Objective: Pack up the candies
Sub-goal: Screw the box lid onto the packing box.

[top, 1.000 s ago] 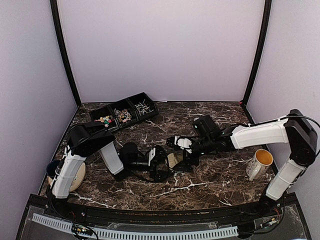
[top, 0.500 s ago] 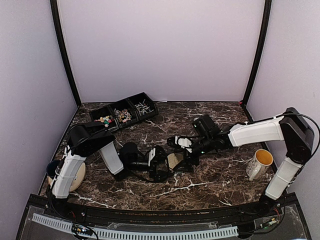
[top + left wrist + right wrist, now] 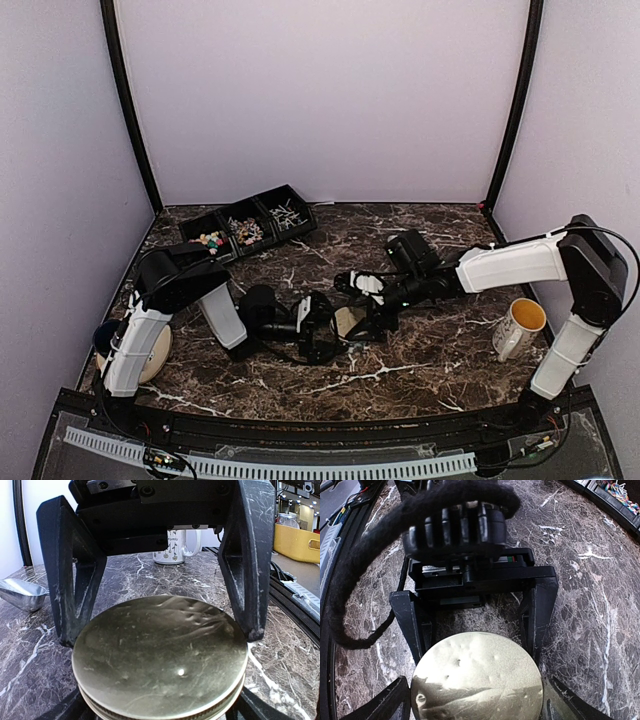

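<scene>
**A:** Where are the candies (image 3: pixel 210 240)?

**B:** In a black tray (image 3: pixel 303 205) at the far left of the counter (image 3: pixel 400 240). It has three bins, with coloured pieces in the left one and whitish ones toward the right. They sit close to the left arm, well apart from the right one.

**A:** And the arms?

**B:** They meet mid-counter, nose to nose at a jar (image 3: pixel 347 320) with a gold lid (image 3: pixel 160 655).

**A:** What about the left gripper (image 3: pixel 476 645)?

**B:** It's spread wide, with its fingers against the jar's sides just under the lid. It looks to be holding the jar.

**A:** And the right gripper (image 3: pixel 162 636)?

**B:** Also wide, with one finger on either side of the lid's rim. I cannot tell whether it presses on the rim or only stands beside it.

**A:** Anything else?

**B:** A white mug (image 3: pixel 520 325) with a yellow inside stands near the right arm. A metal scoop (image 3: pixel 22 594) lies on the counter.
</scene>
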Robot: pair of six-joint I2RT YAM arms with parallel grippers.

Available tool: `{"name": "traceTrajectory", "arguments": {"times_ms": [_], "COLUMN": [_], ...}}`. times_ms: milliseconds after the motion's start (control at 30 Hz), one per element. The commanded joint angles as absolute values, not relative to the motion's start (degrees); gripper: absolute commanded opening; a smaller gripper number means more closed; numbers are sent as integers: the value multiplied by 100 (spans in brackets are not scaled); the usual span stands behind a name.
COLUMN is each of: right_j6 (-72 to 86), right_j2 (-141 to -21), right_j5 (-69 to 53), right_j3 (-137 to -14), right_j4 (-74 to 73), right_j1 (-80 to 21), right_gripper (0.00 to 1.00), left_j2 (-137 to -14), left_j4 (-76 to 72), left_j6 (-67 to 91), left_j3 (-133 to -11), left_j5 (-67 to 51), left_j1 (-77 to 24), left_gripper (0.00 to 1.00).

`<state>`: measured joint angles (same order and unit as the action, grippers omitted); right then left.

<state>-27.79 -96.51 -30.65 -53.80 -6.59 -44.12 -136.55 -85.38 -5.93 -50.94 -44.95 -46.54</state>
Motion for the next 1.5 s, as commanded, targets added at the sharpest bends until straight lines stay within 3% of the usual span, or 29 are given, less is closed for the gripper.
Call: {"name": "traceTrajectory", "arguments": {"times_ms": [0, 300, 533, 967, 1467], "right_j6": [-2632, -2456, -2428, -2205, -1537], "right_j2": [-9655, -9347, -9369, -9313, -9177], "right_j5": [-3060, -2946, -2922, -2720, -1701], "right_j3": [-5446, -5024, -4971, -4834, -4106], "right_j4": [-506, -147, -182, 68, 859], "right_j1": [-4382, -4481, -4505, -4597, -5005], "right_gripper": [86, 85, 90, 85, 86], "left_j2": [-14048, -14061, -14058, -14069, -14087], "left_j4": [-7809, -7796, -7822, -7794, -7800], "left_j6": [-846, -793, -781, -747, -598], "left_j3": [-4974, -5000, -5001, -5018, -5031], "left_j5": [-4583, -4518, -4520, -4420, -4289], "left_j1": [-4614, -4592, -4588, -4580, -4544], "left_gripper": [89, 89, 89, 89, 89]}}
